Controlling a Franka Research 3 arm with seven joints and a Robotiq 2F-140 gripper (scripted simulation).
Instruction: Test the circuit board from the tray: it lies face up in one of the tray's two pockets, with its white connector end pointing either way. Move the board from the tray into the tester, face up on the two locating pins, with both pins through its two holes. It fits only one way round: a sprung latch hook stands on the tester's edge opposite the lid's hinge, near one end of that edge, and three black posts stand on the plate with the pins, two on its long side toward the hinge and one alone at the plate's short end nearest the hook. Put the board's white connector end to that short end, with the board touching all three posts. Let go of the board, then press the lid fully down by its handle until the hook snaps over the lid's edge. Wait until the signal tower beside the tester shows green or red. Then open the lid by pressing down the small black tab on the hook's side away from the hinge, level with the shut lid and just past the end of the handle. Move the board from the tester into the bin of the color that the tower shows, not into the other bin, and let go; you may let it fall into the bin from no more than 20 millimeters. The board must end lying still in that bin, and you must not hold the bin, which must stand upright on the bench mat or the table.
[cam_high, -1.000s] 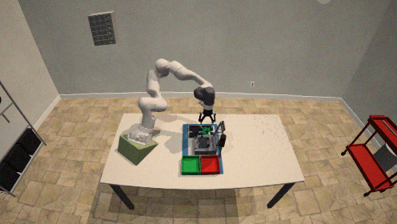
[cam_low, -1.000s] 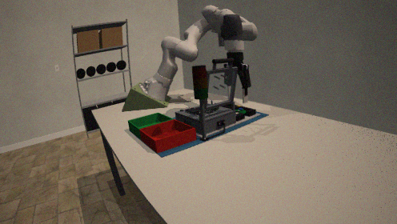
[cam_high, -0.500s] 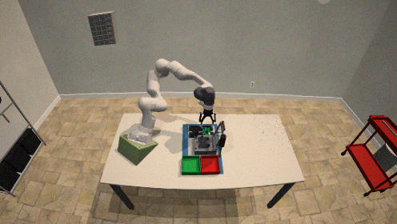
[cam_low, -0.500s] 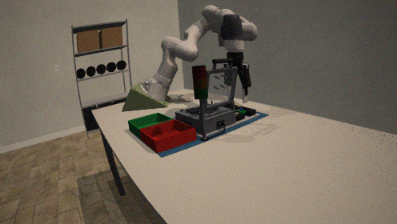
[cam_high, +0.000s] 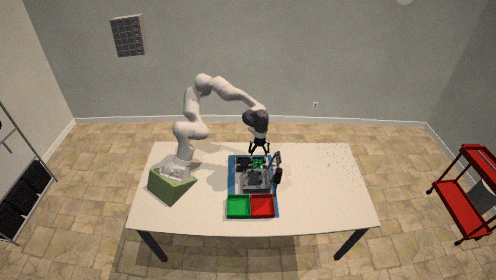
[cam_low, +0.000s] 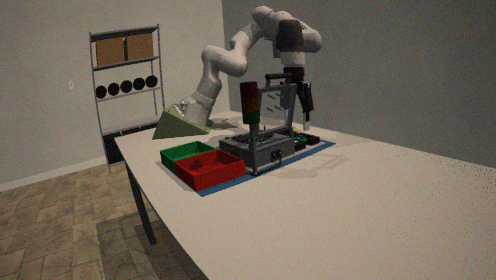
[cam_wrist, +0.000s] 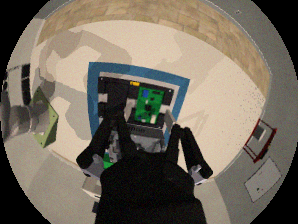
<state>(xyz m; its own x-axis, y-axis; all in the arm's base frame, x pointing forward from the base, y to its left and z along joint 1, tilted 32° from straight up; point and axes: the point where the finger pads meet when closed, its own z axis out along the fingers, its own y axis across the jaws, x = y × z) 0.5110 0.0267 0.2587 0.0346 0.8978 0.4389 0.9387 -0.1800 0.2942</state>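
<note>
- My jaws hang released and hold nothing, the gripper (cam_low: 305, 107) above the tray (cam_high: 250, 163).
- The circuit board (cam_wrist: 148, 107) lies in a tray pocket, beside the tester (cam_low: 260, 145), whose lid (cam_low: 278, 100) stands raised.
- Bare table (cam_high: 325, 200) lies past the blue mat's edge.
</note>
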